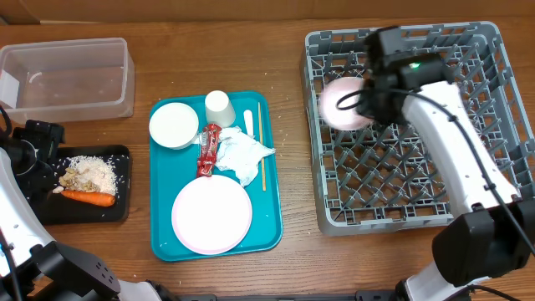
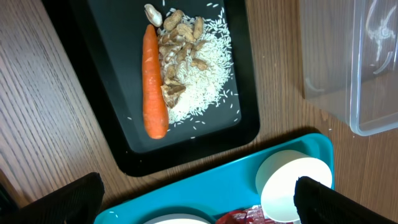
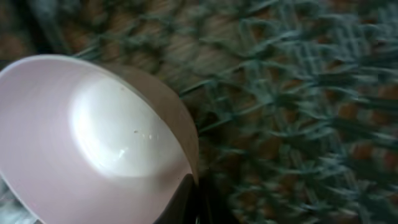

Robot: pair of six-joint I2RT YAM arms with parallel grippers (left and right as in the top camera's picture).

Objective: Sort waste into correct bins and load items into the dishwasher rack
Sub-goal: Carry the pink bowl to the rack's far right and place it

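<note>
Over the dishwasher rack (image 1: 376, 184), outstretched right arm's jaws grip bowl (image 1: 341, 104); left jaws gape.

- Dishwasher rack (image 1: 368, 180): grey, lattice pattern.
- Bowl (image 1: 338, 107): white, pink-tinged.
- Plate (image 1: 211, 215): white, pink rim.
- Serving tray (image 1: 167, 236): teal.
- Shallow tray (image 1: 92, 213): black.
- Tub (image 1: 84, 84): clear.
- Carrot (image 1: 88, 197): orange.
- Rice (image 1: 100, 173): whitish.
- Wrapper (image 1: 207, 152): shiny red.
- Napkin (image 1: 244, 155): white.
- Table (image 1: 209, 50): brown wood grain.

Glossy bowl (image 3: 93, 134) (grey plastic rack (image 1: 393, 219)).
</note>
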